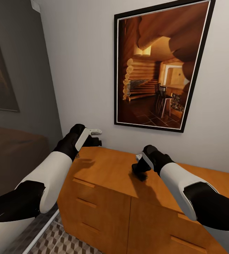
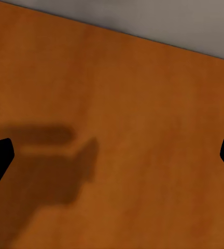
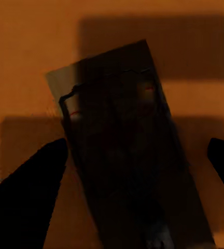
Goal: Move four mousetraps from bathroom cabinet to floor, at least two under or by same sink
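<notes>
Head view: both arms reach over the cabinet (image 1: 104,176), lower centre of frame, beneath a framed cabin picture (image 1: 160,67).

Right hand (image 1: 140,173) hangs just above the cabinet top. In the right wrist view, its fingers (image 3: 29,187) stand spread either side of a mousetrap (image 3: 127,150) lying flat in shadow; contact appears absent, though the shadow makes this uncertain.

Left hand (image 1: 95,137), near the cabinet's upper-left corner, is open over bare wood.

Patterned bathroom floor (image 1: 58,243), lower left, carries no visible trap. Assessment: early stage; first pickup pending, all placements outstanding.
</notes>
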Tool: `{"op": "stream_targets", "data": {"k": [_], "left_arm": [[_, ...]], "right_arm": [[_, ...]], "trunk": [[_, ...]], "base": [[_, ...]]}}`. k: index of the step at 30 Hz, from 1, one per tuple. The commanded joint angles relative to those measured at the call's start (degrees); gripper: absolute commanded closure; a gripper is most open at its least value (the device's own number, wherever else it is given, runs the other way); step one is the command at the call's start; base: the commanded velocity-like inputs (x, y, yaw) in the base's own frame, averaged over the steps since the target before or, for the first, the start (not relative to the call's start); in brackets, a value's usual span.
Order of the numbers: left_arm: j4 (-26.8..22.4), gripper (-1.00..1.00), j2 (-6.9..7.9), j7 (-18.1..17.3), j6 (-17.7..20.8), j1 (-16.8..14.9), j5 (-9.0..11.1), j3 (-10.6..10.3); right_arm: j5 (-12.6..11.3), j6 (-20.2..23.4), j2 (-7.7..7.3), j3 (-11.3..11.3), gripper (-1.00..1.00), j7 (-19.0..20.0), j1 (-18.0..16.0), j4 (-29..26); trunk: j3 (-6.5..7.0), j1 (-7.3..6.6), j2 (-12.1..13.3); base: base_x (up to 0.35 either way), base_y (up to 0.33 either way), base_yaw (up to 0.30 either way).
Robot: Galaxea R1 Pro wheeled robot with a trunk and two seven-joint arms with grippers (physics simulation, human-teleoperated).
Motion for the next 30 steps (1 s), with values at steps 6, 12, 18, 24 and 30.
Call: {"op": "stream_targets", "data": {"k": [6,12,18,24,30], "left_arm": [[0.0,-1.0,0.03,0.5,0.2,0.0,0.6,-0.2],[-0.1,-1.0,0.03,0.5,0.2,0.0,0.6,-0.2],[-0.1,-1.0,0.03,0.5,0.2,0.0,0.6,-0.2],[-0.2,-1.0,0.0,0.5,0.1,0.0,0.6,-0.2],[-0.2,-1.0,0.0,0.5,0.1,0.0,0.5,-0.2]], "right_arm": [[-1.5,0.4,-0.12,0.4,1.0,-0.1,0.0,1.4],[-1.5,0.5,-0.2,0.6,1.0,-0.6,0.0,1.5],[-1.5,0.9,-2.22,0.4,1.0,-0.9,0.0,1.5],[-1.8,1.8,-5.85,-0.5,1.0,-0.6,0.0,-2.7],[-1.9,1.8,-6.46,-3.6,1.0,-0.6,0.0,-12.6]], "trunk": [[-0.08,0.01,0.0],[-0.08,0.01,0.0],[-0.08,0.01,0.0],[-0.08,0.01,0.0],[-0.08,0.01,0.0]], "base": [[0.0,0.0,0.0],[0.0,0.0,0.0],[0.0,0.0,0.0],[0.0,0.0,0.0],[0.0,0.0,0.0]]}}
